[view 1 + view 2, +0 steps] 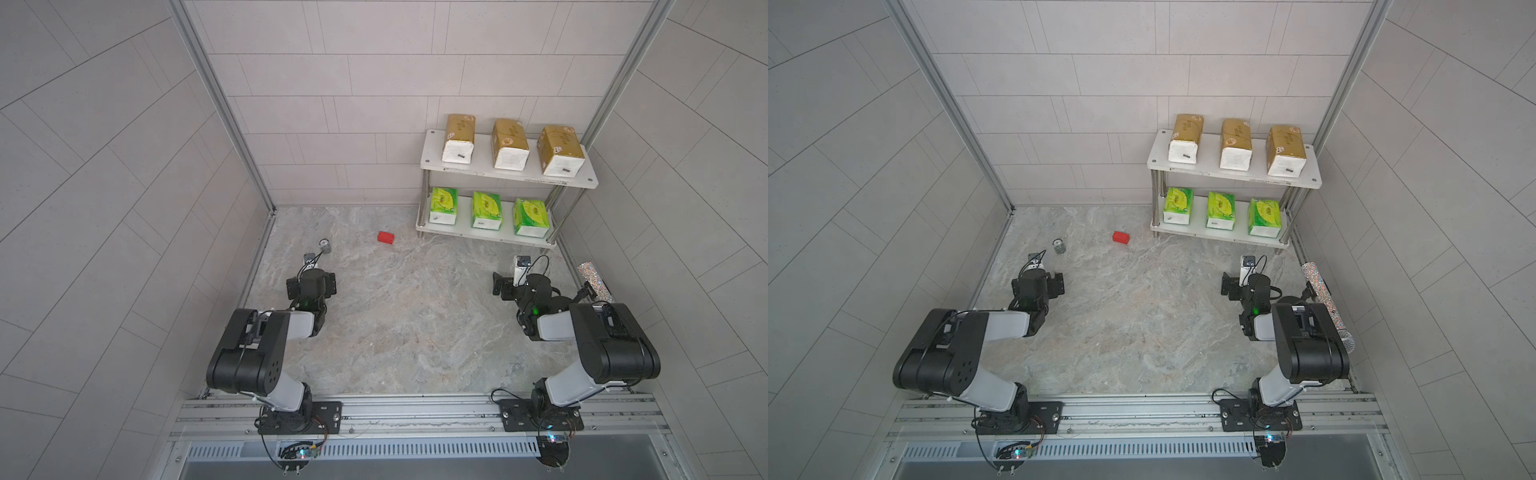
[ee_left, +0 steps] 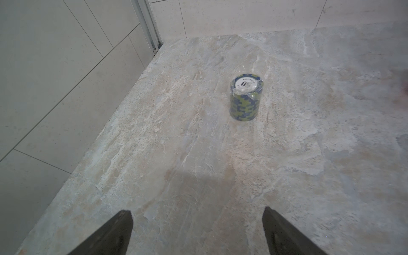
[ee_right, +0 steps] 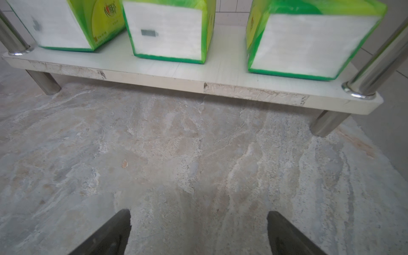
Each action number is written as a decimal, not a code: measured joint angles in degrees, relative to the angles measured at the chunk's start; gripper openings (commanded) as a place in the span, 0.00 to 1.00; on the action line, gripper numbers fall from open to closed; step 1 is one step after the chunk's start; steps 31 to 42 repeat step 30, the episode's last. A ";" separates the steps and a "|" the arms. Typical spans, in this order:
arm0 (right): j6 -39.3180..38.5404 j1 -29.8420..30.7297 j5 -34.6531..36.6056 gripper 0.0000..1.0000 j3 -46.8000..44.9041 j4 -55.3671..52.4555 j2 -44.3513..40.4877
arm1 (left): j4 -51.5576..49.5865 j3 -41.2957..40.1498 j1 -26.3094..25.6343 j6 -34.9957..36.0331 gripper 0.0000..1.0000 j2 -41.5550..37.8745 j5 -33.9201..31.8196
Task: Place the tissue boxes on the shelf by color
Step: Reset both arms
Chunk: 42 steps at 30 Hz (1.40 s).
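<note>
tissue boxes point(image 1: 510, 144): six, all on the shelf point(image 1: 482, 164).
- gold packs point(image 1: 459, 139): three, on the shelf's upper board, side by side with gaps between, white ends facing out from the shelf front.
- green packs point(image 1: 487, 210): three, on the shelf's lower board, one below each gold pack, apart from one another; the right wrist view shows their white ends close to the board's front edge (that edge is scuffed).
- right gripper point(image 3: 198, 212): near the shelf, in front of its lower board, low over the marble tabletop point(image 1: 395, 311). fingers point(image 3: 284, 234) spread wide, nothing between them, touching nothing.
- left gripper point(image 2: 197, 212): well apart from the shelf, off past its left end. fingers point(image 2: 119, 231) spread wide, empty, over bare tabletop.
- red block point(image 1: 386, 237): on the tabletop, near the shelf's left end, clear of its posts.
- wrapped chip stack point(image 2: 244, 97): upright on the tabletop, further from the shelf than the red block, ahead of the left gripper and not touched by it.
- glittery tube point(image 1: 595, 282): lying on the tabletop, in front of the shelf's right end, beside the right arm.
</note>
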 measured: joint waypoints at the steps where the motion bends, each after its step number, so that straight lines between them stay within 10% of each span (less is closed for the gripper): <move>1: 0.07 0.00 -0.07 1.00 0.02 0.46 0.00 | 0.55 -0.04 0.20 0.00 1.00 0.09 0.46; 42: -0.15 0.44 -0.90 1.00 0.15 1.99 0.02 | 4.11 -0.02 0.46 0.00 1.00 0.09 2.67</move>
